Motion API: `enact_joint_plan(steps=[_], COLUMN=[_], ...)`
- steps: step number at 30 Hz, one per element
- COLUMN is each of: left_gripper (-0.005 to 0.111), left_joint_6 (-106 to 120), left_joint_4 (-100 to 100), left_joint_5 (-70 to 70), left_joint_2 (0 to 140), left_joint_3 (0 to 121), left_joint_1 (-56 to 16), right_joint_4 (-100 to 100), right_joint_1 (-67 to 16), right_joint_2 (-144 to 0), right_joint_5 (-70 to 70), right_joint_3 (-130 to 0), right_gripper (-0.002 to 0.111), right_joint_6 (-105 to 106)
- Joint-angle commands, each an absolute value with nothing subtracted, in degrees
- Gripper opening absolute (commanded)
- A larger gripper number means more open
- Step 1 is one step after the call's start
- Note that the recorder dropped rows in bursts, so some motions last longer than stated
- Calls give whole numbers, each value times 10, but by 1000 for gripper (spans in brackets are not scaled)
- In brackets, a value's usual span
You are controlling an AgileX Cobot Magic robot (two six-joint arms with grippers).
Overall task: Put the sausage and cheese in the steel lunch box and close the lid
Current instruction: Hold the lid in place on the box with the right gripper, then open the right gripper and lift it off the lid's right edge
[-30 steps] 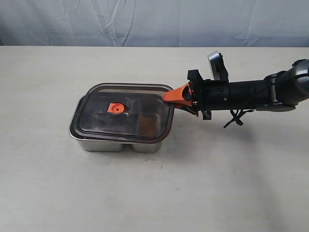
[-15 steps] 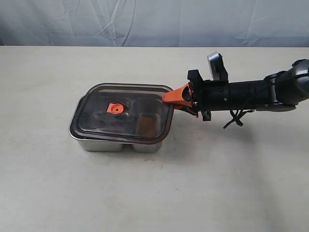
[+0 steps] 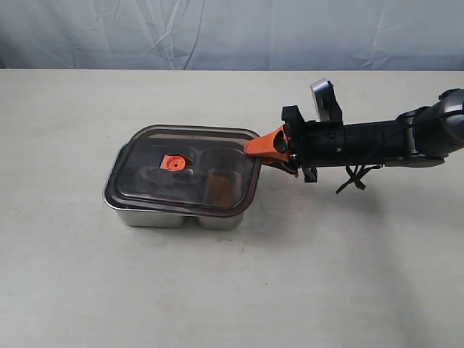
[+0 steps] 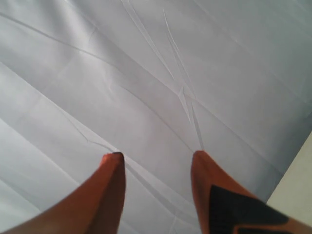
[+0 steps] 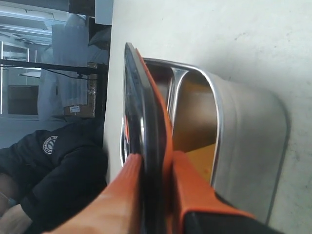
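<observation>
The steel lunch box [image 3: 167,216] sits on the table left of centre. The dark smoky lid [image 3: 217,156], with its orange valve [image 3: 172,162], lies over it, shifted a little and not seated flat. My right gripper [image 3: 261,148] reaches in from the right and is shut on the lid's right edge. In the right wrist view its fingers [image 5: 156,157] pinch the lid [image 5: 146,112] edge-on beside the box [image 5: 248,126], with the yellow cheese [image 5: 201,158] inside. The sausage is not clear under the dark lid. My left gripper [image 4: 157,155] is open, empty, facing creased cloth.
A pale table [image 3: 290,275] carries only the box. A creased grey-white cloth [image 3: 232,32] hangs behind it. In the right wrist view a person in dark clothes [image 5: 58,165] is beyond the table's far edge.
</observation>
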State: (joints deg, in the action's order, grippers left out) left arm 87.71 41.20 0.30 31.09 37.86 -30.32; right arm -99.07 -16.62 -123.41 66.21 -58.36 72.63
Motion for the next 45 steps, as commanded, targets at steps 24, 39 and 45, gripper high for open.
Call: enact_joint_plan(steps=[24,39,45], left_gripper=[42,6,0], left_joint_6=[871,871,872], left_joint_4=[432,499,522], left_joint_5=[5,19,41], left_joint_2=[308,317,348], left_joint_3=[379,353,351], left_joint_1=[-303,-303,-303], right_joint_4=[-941,-775,-614], right_joint_1=[-101,-86,-158], right_joint_2=[-1231,-1086,-1029], right_joint_5=[691,491,380], right_joint_3=[-587,-587,-587], right_gripper=[53,-1,-1], right_joint_6=[721,595,475])
